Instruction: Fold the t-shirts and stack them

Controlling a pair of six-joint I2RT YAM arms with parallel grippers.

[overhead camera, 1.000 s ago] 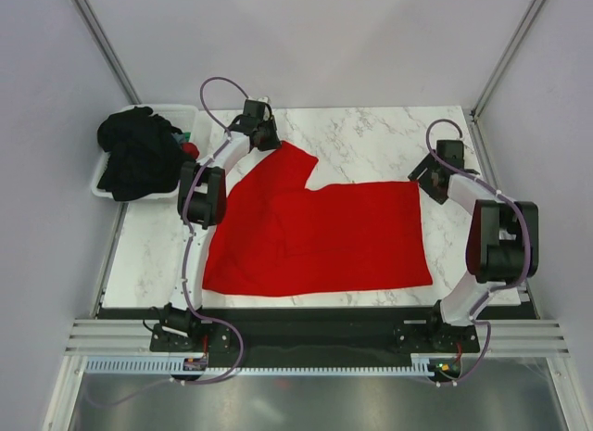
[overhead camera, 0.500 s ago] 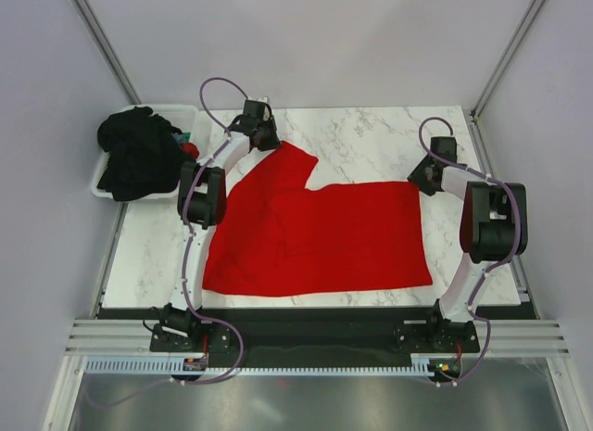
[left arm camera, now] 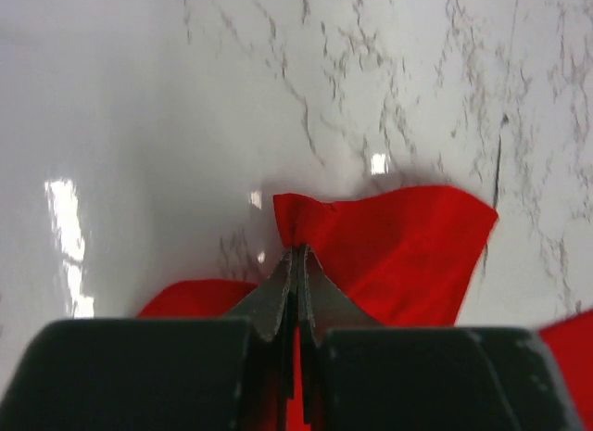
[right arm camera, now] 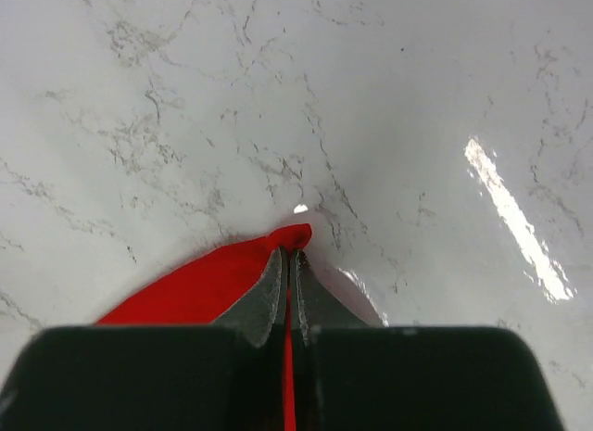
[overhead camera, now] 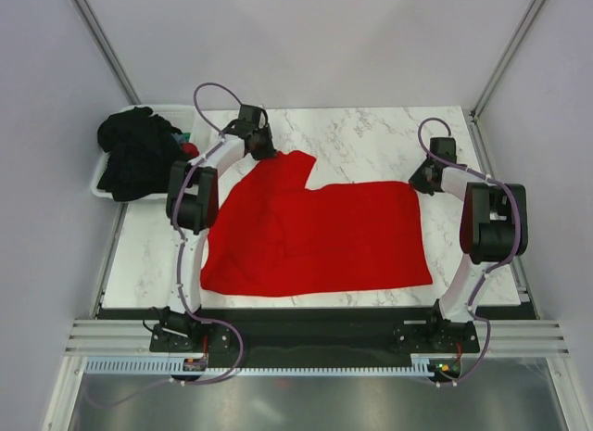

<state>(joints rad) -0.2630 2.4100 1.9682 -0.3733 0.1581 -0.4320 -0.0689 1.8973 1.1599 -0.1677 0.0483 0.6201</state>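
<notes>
Risk of slippage on lifting, with left gripper (left arm camera: pixel 296 251) and right gripper (right arm camera: pixel 287 254) each clamped shut on only a thin far corner of the red shirt (overhead camera: pixel 315 232).

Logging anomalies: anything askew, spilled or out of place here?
Nothing damaged. The black t-shirts are heaped in the white tub, drooping over its rim. The red t-shirt is not squared: a flap juts back at the left end effector, which, like the right end effector, pinches a far corner.
</notes>
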